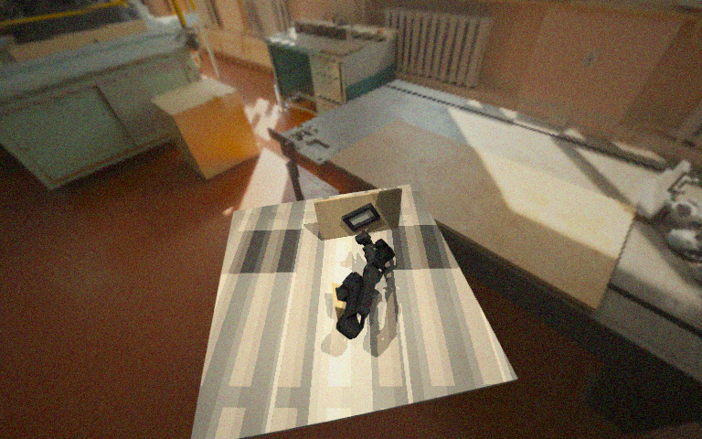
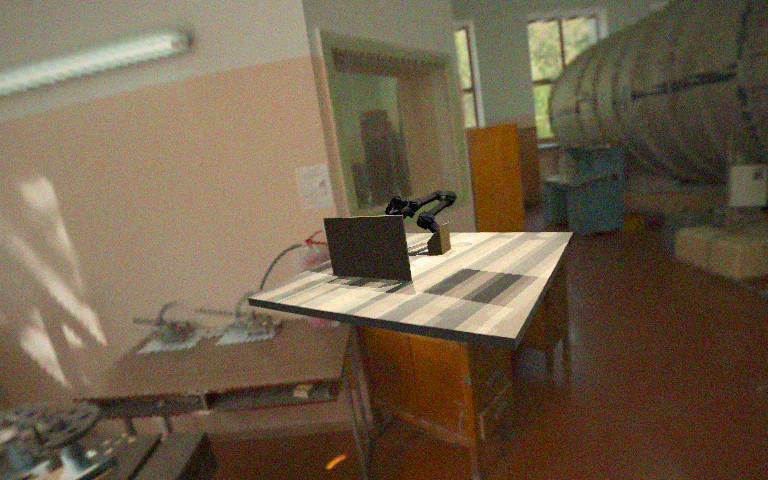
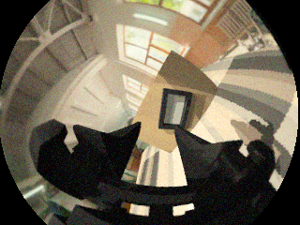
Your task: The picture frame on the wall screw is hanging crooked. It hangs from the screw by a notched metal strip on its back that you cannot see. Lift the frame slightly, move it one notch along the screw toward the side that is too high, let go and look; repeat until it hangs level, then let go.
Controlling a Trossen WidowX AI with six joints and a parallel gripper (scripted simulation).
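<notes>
Gripper, one: fingers apart, nothing between them, well short of the board's face.
Arm, black, one: bent, reaching toward the board.
Picture frame, dark, rectangular: on the upright board, crooked, its right end the higher; clear of the fingers. Screw and notched strip: hidden.
Upright board, tan-faced: standing on the striped table.
Handling note, by judgement: square the fingers to the frame before closing; grip gently, raise only enough to free the notch, shift one notch right, lower straight, release, inspect. Excess lift risks unhooking; a dragged shift may skip notches.
</notes>
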